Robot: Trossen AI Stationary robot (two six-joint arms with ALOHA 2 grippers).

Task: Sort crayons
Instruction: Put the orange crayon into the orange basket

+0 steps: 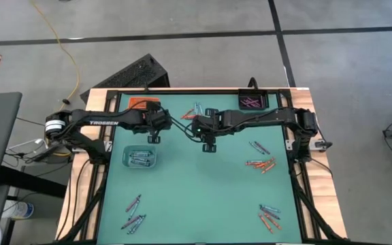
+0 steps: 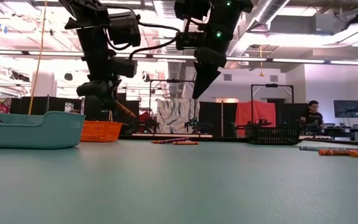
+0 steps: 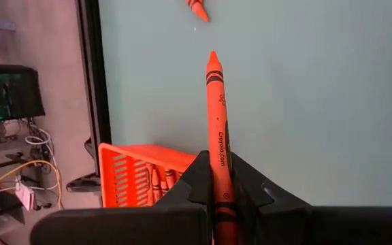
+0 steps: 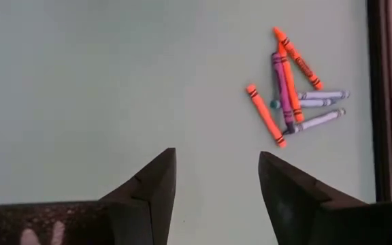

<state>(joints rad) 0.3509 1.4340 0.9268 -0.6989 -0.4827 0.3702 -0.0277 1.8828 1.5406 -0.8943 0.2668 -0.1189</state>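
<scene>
My left gripper (image 3: 216, 163) is shut on an orange crayon (image 3: 215, 102) and hangs above the table beside the orange tray (image 3: 141, 173), which holds orange crayons. In the high view my left gripper (image 1: 154, 135) is at the far left and my right gripper (image 1: 209, 141) at the far middle. My right gripper (image 4: 216, 177) is open with nothing between its fingers, above bare mat short of a mixed pile of orange, purple and blue-grey crayons (image 4: 295, 88). More crayons lie flat in groups at the right (image 1: 260, 163), near right (image 1: 271, 218) and near left (image 1: 133, 214). My left gripper pinches the orange crayon's blunt end (image 3: 222, 187) between its two fingers. The crayon lies along the fingers, and its pointed end (image 3: 212, 58) sticks out well beyond them. It slants downward, lifted clear of the table (image 2: 126, 110).
A teal tray (image 1: 141, 158) with blue-grey crayons stands left of centre. A black tray (image 1: 254, 102) with purple crayons is at the far right. Black frame rails run along the table's edges (image 1: 298, 184). The mat's middle (image 1: 203, 190) is bare.
</scene>
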